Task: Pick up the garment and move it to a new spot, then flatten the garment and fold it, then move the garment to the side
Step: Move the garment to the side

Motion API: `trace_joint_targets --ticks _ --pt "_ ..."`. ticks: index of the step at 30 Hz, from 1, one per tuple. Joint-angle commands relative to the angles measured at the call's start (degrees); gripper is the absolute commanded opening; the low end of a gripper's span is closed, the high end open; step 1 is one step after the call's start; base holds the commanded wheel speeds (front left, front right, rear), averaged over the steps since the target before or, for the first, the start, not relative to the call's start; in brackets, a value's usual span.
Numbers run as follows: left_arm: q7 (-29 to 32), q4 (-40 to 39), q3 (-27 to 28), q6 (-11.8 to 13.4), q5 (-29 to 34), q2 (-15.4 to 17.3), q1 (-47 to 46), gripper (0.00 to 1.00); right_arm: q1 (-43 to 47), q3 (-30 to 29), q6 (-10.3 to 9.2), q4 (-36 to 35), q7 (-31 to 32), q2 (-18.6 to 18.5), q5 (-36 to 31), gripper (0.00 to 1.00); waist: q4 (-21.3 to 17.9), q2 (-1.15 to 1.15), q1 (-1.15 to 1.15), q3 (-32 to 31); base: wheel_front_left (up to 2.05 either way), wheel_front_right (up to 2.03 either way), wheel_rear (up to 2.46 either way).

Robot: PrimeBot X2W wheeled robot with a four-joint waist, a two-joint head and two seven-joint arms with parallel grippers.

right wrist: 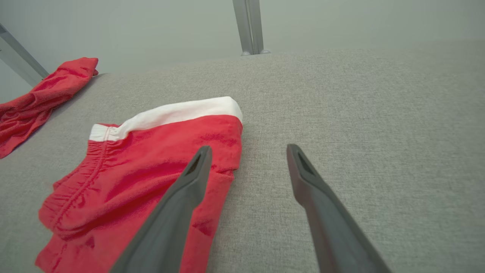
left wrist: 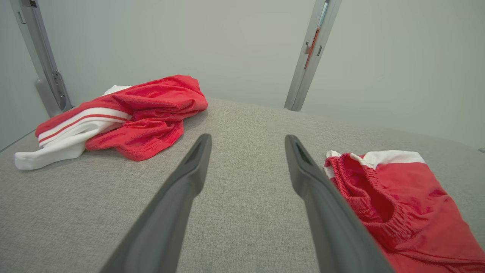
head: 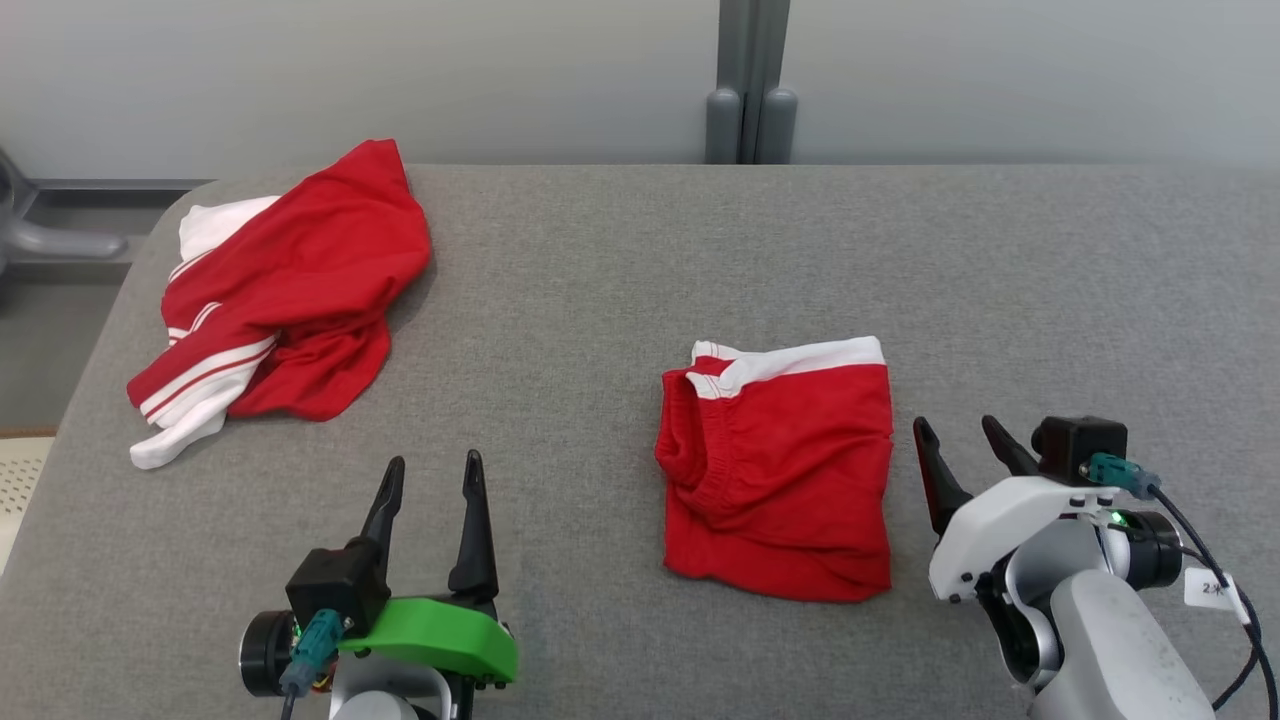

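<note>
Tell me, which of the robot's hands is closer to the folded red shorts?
Right. The right hand sits open just beside the right edge of the folded red shorts; the left hand, also open, is farther off to their left.

Bright, even diffuse light; soft faint shadow at crumpled garment (head: 290, 300) rt edge. Head view sharp; wrist views wide-angle w/ warped edges.
</note>
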Motion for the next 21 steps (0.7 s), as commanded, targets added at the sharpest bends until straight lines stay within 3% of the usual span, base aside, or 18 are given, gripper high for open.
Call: trace_joint_targets --ticks 1,15,16,18,19,20,21 --pt "-0.01 -0.27 0.18 0.11 -0.10 0.09 -1.14 1.00 -1.53 -0.27 -0.04 0.83 1.22 -0.11 -1.03 1.00 1.57 0.00 0.00 1.19 0.00 0.00 0.00" --pt "-0.01 -1.74 -0.01 0.63 -0.80 0.09 -2.34 1.00 -10.17 -1.69 -0.04 12.27 14.05 -0.70 -1.63 1.00 6.98 0.00 0.00 5.40 0.00 0.00 0.00" --pt "-0.02 -1.84 0.00 0.65 -0.84 0.09 -2.40 1.00 -10.58 -1.79 -0.04 12.80 14.12 -0.64 -1.74 0.95 7.07 0.00 0.00 5.59 0.00 0.00 0.00" --pt "-0.02 -2.00 0.12 0.77 -0.79 0.09 -2.47 1.00 -11.20 -1.84 -0.04 13.58 14.00 -0.62 -1.84 0.38 7.03 0.00 0.00 5.95 0.00 0.00 0.00" --pt "-0.02 -2.07 0.17 0.82 -0.62 0.09 -2.48 1.00 -11.50 -1.79 -0.04 13.78 13.79 -0.61 -1.80 0.15 6.85 0.00 0.00 6.18 0.00 0.00 0.00" --pt "-0.01 -2.06 -0.04 0.68 -0.25 0.09 -2.56 1.00 -11.80 -1.69 -0.04 13.88 13.46 -0.63 -1.62 0.00 6.56 0.00 0.00 6.48 0.00 0.00 0.00" --pt "-0.02 -2.13 -0.11 0.56 0.01 0.09 -2.68 1.00 -12.11 -1.38 -0.04 13.88 13.14 -0.73 -1.55 0.00 6.17 0.00 0.00 6.77 0.00 0.00 0.00"
